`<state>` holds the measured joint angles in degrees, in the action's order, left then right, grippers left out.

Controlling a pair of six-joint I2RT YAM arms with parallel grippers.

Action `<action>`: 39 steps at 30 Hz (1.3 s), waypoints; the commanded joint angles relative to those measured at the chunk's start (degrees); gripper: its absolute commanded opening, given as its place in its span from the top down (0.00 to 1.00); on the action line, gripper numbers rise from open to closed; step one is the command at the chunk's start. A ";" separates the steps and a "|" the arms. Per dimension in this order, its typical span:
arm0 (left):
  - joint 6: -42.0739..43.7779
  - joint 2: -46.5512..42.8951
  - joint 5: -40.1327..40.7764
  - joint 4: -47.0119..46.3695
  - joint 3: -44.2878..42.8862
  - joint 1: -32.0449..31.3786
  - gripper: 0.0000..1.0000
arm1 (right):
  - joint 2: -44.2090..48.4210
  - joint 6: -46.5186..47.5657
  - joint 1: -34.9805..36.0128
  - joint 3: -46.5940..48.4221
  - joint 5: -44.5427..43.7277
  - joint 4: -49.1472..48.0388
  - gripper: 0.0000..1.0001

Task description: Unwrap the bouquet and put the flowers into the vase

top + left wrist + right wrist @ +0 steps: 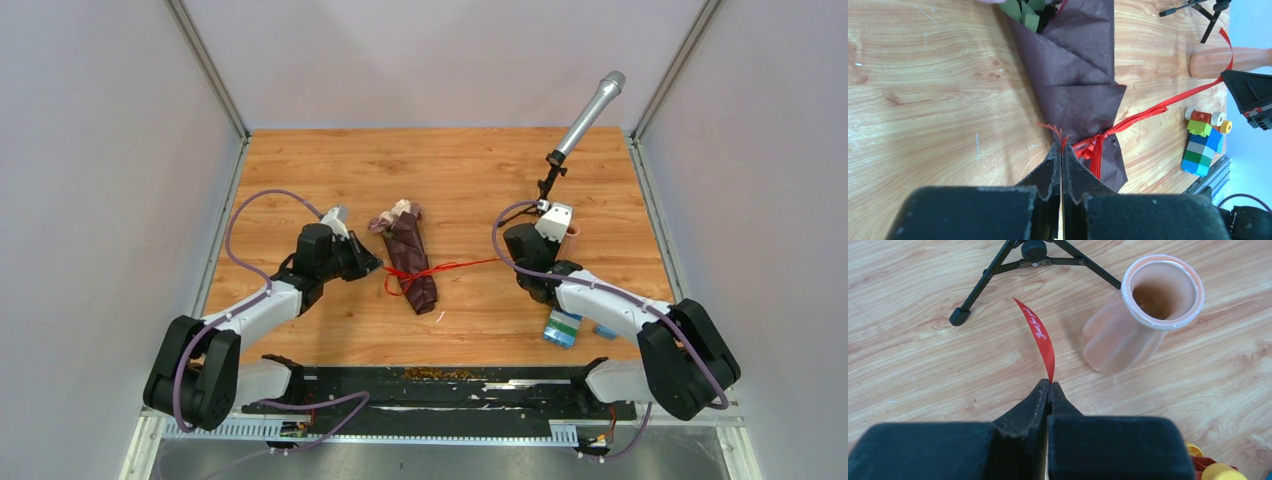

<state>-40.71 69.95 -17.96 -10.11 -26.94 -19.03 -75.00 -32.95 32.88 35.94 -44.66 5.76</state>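
- Bouquet [412, 258] lies wrapped at the middle of the table [300, 170], between the two arms. Its long axis runs from the flower heads at the far end to the stem tip at the near end, slightly slanted.
- Left gripper [1061, 150], jaws pressed together on a short frayed end of the red ribbon [465, 265], sits just beside the knot on the cone's left. This is the nearer arm.
- Right gripper [1050, 386] pinches the ribbon's long tail well off to the right, near the vase [1143, 315], so the ribbon stretches across the cone's axis.
- A sideways pull apart looks likely to be what frees the knot.
- Flowers [402, 210] are mostly hidden by paper, and from overhead the right wrist covers much of the vase.
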 commanded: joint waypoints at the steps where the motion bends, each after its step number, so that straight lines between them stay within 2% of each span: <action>1: 1.60 -1.97 0.31 0.07 -0.22 1.07 1.00 | -1.25 -1.35 0.25 3.27 -3.14 2.65 1.00; 10: 2.80 -3.14 0.29 1.42 -0.49 1.51 1.00 | -1.31 -1.63 0.17 3.38 -3.54 2.96 1.00; 39: 2.90 -5.21 -1.88 4.92 1.78 10.39 1.00 | 3.65 2.07 -2.03 5.00 -5.53 5.75 1.00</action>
<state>-38.24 66.57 -19.53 -4.71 -25.45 -9.69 -73.25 -32.42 31.29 39.00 -48.12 11.11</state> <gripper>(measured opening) 0.006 0.009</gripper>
